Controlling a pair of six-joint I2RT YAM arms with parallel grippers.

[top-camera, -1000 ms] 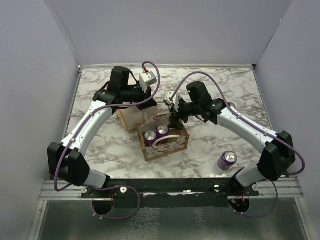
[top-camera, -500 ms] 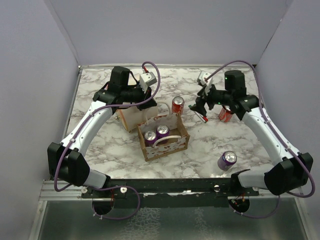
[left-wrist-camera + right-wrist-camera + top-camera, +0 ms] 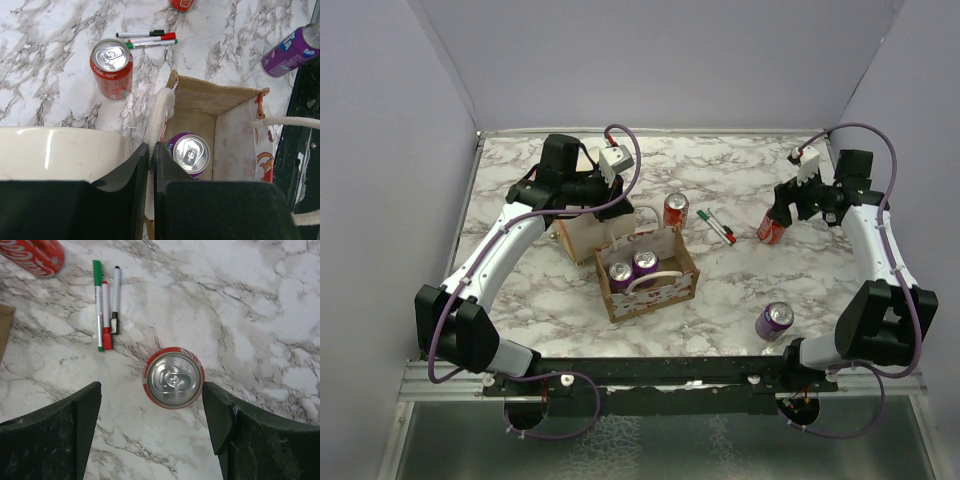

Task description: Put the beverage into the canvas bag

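Observation:
The canvas bag (image 3: 670, 290) stands at the table's middle with two purple cans (image 3: 632, 267) upright inside. My left gripper (image 3: 625, 212) is shut on the bag's white rope handle (image 3: 159, 107) at its rear edge; one purple can (image 3: 189, 154) shows in the tan interior (image 3: 200, 117). My right gripper (image 3: 783, 214) is open at the far right, above an upright red can (image 3: 770, 229). In the right wrist view the can (image 3: 174, 377) sits between the spread fingers of that gripper (image 3: 151, 387), untouched. A second red can (image 3: 675, 210) stands behind the bag. A purple can (image 3: 775, 320) stands at the front right.
A cream cylinder (image 3: 582, 232) stands against the bag's left rear, beside my left gripper (image 3: 148, 146). Three markers (image 3: 722, 226) lie between the two red cans, also in the right wrist view (image 3: 106, 305). Grey walls enclose the table on three sides.
My right arm has swung from the bag's rear edge to the far right, now open over the right red can. The left arm and the bag have not moved.

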